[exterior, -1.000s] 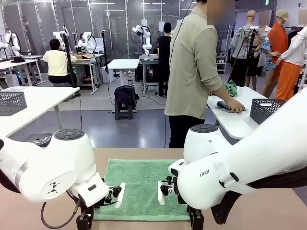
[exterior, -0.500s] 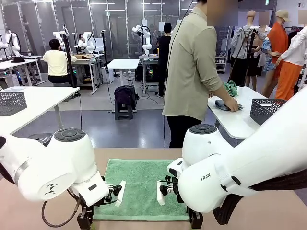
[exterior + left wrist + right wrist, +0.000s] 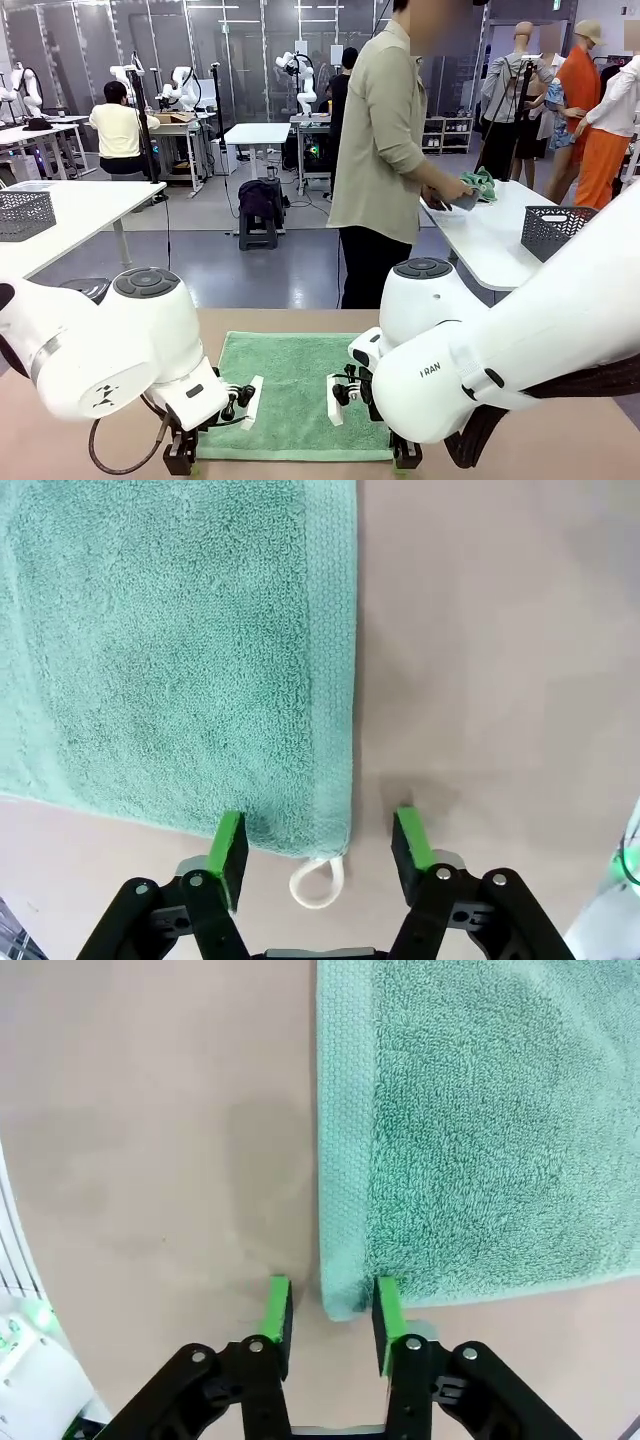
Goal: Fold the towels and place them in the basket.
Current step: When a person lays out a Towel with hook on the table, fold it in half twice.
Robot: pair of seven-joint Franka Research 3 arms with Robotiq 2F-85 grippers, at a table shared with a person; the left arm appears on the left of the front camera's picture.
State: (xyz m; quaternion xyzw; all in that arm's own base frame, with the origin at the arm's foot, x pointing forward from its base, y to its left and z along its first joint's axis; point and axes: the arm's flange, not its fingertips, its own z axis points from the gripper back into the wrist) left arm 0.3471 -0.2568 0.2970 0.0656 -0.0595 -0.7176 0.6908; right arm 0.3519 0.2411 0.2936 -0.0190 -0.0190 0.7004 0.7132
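A mint green towel [image 3: 295, 385] lies flat on the tan table between my two arms. My left gripper [image 3: 320, 845] stands over its near left corner, jaws half apart. One pad rests on the terry and the other on bare table, with the white loop [image 3: 318, 885] between them. My right gripper [image 3: 333, 1310] straddles the near right corner [image 3: 342, 1298] of the towel. Its jaws are narrow, and a slim gap remains between the outer pad and the towel's edge. A dark grey lattice basket [image 3: 555, 228] sits on the white side table at the right.
A person [image 3: 385, 150] stands beyond the far table edge, turned to the white side table [image 3: 490, 250], hands on some cloth there. A second mesh basket [image 3: 25, 213] sits on the white table at the left. Bare tan tabletop [image 3: 560, 440] flanks the towel.
Both grippers' jaws have drawn closer together around the towel's near corners, the right more than the left. The person has lifted something off the side table and shifted slightly left.
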